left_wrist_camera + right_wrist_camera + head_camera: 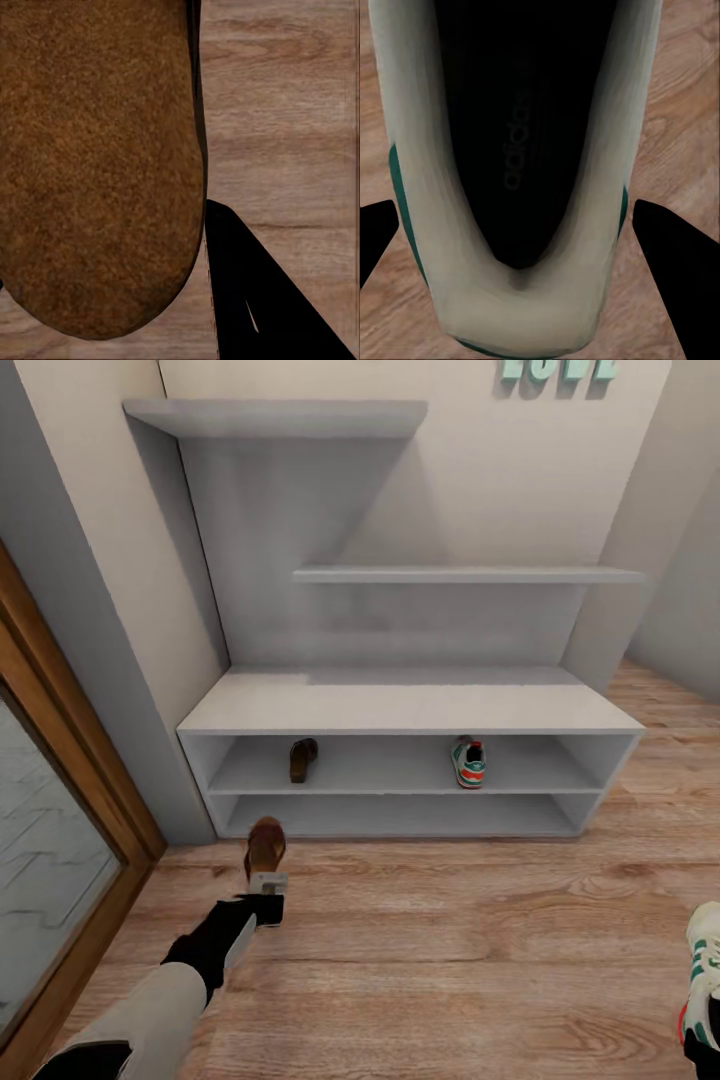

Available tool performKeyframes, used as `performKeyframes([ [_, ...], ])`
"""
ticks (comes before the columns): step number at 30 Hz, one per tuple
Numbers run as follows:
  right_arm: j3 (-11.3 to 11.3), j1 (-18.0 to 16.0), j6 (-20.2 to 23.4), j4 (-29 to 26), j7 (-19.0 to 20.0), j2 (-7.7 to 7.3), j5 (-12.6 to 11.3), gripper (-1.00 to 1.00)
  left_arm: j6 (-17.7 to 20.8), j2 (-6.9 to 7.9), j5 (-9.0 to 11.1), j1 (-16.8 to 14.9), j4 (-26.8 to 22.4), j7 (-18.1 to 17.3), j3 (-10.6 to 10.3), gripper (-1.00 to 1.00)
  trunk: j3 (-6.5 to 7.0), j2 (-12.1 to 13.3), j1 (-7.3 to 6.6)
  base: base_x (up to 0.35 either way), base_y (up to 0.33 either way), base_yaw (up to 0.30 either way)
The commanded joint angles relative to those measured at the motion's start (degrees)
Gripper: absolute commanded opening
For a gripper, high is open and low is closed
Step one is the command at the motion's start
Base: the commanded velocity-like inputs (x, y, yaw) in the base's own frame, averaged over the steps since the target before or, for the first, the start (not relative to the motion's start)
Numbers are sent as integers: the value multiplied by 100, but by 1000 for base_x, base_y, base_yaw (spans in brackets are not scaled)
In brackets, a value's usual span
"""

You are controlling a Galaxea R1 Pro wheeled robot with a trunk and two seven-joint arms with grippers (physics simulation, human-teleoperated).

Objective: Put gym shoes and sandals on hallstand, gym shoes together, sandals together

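Fingers (675, 270) of the right gripper (521, 247) are spread around a gym shoe (521, 150), its long axis running between them; the left gripper holds a sandal.

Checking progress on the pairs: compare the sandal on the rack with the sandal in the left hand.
The rack sandal lies on the hallstand's upper tier, away from any hand; the held sandal hangs at the left hand above the corridor floor, before the rack. Both are brown.

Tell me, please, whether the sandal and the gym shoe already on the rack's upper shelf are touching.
Apart. The head view shows the sandal toward the shelf's left and the gym shoe right of center, bare shelf between them.
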Motion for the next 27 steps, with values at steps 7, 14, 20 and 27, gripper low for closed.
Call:
performKeyframes([
  [7, -548, -5, 296, -342, 46, -72, -26, -100, 801, -123, -94, -659, -38, -68, 1, -100, -5, -2, -1, 0, 0, 0],
  [14, -556, -2, 335, -403, 43, -16, -21, -100, 966, -98, -93, -760, -84, -116, -25, -100, -5, -2, -1, 0, 0, 0],
  [20, -550, -4, 337, -401, 47, 33, -12, -100, 1630, -104, -97, -1095, -202, -641, -560, -100, -60, -82, 43, 0, 0, 0],
  [27, -548, -4, 337, -401, 47, 34, -7, -100, 1691, -77, -120, -1116, -206, -783, -598, -100, -247, -363, 197, 0, 0, 0],
])
